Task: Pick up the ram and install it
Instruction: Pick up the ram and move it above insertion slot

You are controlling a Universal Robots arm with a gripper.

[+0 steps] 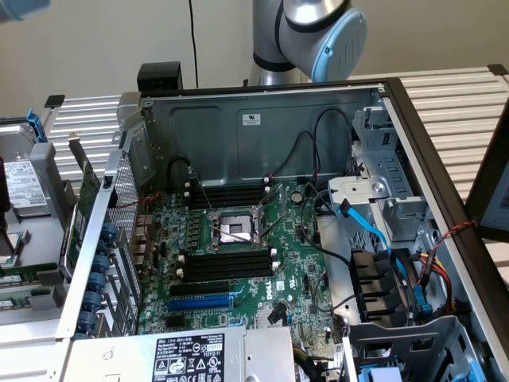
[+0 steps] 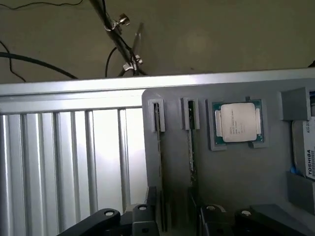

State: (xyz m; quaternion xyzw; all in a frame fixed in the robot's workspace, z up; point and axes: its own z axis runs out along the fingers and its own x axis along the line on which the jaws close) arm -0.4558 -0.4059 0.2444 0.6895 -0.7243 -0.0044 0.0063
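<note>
Hovering near the ram (image 2: 191, 152) seated edgewise in a grey tray (image 2: 236, 182), with gripper (image 2: 177, 214) partly open, holding nothing.

robot lab, open pc case (image 1: 238, 151)

The exterior view holds one robot arm (image 1: 312, 32) and one open computer case (image 1: 238, 127). In the case are one motherboard (image 1: 296, 239), one processor socket (image 1: 236, 229), two banks of black memory slots (image 1: 227, 265), one on each side of the socket, and one long blue slot (image 1: 200, 303). The slots within each bank sit too close together to count surely. The wrist view gives one grey holder tray (image 2: 246, 182) with two narrow pockets and what look like two ram sticks (image 2: 191, 147) on edge, one to a pocket, plus one processor chip (image 2: 239, 123) and one hard drive (image 2: 307, 152).
</note>
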